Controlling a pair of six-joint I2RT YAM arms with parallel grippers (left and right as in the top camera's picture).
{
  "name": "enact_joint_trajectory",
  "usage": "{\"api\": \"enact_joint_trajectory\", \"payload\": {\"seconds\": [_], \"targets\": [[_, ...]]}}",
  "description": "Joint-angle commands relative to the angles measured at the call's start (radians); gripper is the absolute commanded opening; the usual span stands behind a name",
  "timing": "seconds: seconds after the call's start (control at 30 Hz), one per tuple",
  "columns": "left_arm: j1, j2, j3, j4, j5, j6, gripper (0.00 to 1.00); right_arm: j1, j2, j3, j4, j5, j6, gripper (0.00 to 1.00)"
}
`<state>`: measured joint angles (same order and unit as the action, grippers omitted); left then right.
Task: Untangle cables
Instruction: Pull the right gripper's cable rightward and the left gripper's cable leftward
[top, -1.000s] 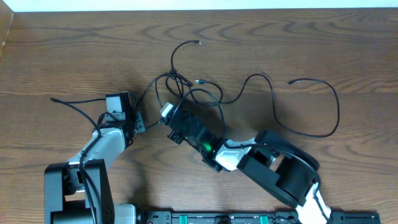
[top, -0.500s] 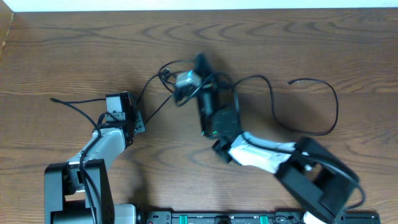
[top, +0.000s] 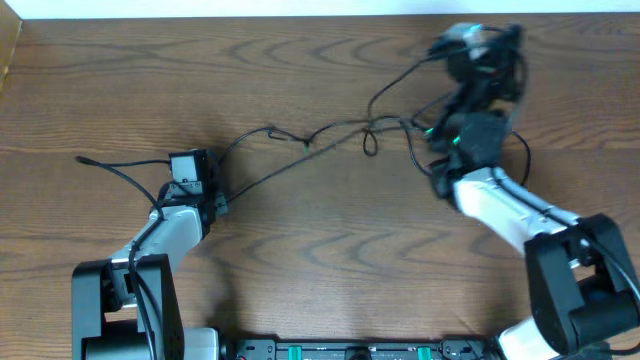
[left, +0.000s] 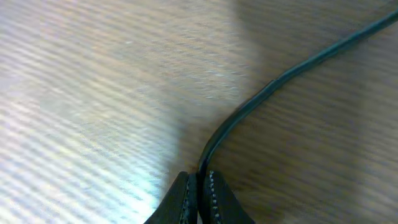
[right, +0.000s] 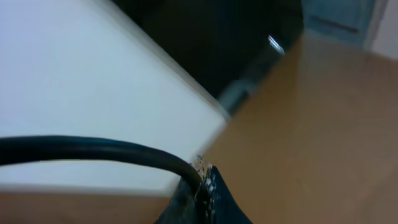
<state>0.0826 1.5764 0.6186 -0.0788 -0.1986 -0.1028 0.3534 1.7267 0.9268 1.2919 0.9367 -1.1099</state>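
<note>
Your left pincer (left: 199, 186) is squeezed shut on a black cable (left: 273, 84). The cable comes out from between the two tips. It runs up to the upper right corner of the left wrist view, close over the brown table (left: 93, 93). From above, this pincer (top: 218, 206) sits left of the middle of the frame.

Your right pincer (right: 202, 180) is squeezed shut too. It pinches a black cable (right: 93, 150) that goes off the left edge of the right wrist view. From above, this pincer (top: 465, 38) is in the upper right of the frame, near the far edge of the table.

The cables (top: 330, 130) stretch across the middle of the top view, from one pincer to the other. Right of the middle they cross in a small knot (top: 370, 138) of loops. More loops lie beside the right arm, and part of them is hidden behind it.

Some things are hard to see. Both wrist views cut the pincers off at the bottom edge, so you only see the tips. The right wrist view is blurry, with a big white shape at the left and a dark shape at the top. I cannot tell what they are. From above, the right pincer is a blur. I cannot tell which cable is which inside the knot.
</note>
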Motion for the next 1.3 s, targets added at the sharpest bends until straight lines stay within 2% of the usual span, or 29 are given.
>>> {"api": "enact_joint_trajectory", "payload": {"seconds": [0.0,0.1,0.23,0.43,0.57,0.77,0.97,1.27], "targets": [[0.028,0.071,-0.072,-0.055,-0.107,-0.032,0.08,-0.118,-0.021,0.006,-0.088,0.058,-0.012,0.01],[0.069,0.071,-0.072,-0.055,-0.106,-0.043,0.08,-0.213,-0.021,0.006,-0.192,0.056,0.042,0.01],[0.150,0.071,-0.072,-0.055,-0.105,-0.097,0.08,-0.341,-0.021,0.006,-0.319,0.039,0.183,0.01],[0.253,0.071,-0.072,-0.055,-0.057,-0.104,0.08,-0.507,-0.021,0.006,-0.531,-0.089,0.403,0.01],[0.280,0.071,-0.072,-0.055,0.008,-0.105,0.08,-0.566,-0.021,0.006,-0.655,-0.155,0.518,0.01],[0.281,0.071,-0.072,-0.055,0.024,-0.105,0.08,-0.587,-0.021,0.006,-0.849,-0.297,0.673,0.01],[0.281,0.071,-0.072,-0.060,0.035,-0.105,0.08,-0.571,-0.021,0.006,-1.020,-0.566,0.778,0.01],[0.281,0.071,-0.072,-0.057,0.081,-0.105,0.08,-0.525,-0.021,0.006,-1.230,-1.204,0.784,0.01]]}}
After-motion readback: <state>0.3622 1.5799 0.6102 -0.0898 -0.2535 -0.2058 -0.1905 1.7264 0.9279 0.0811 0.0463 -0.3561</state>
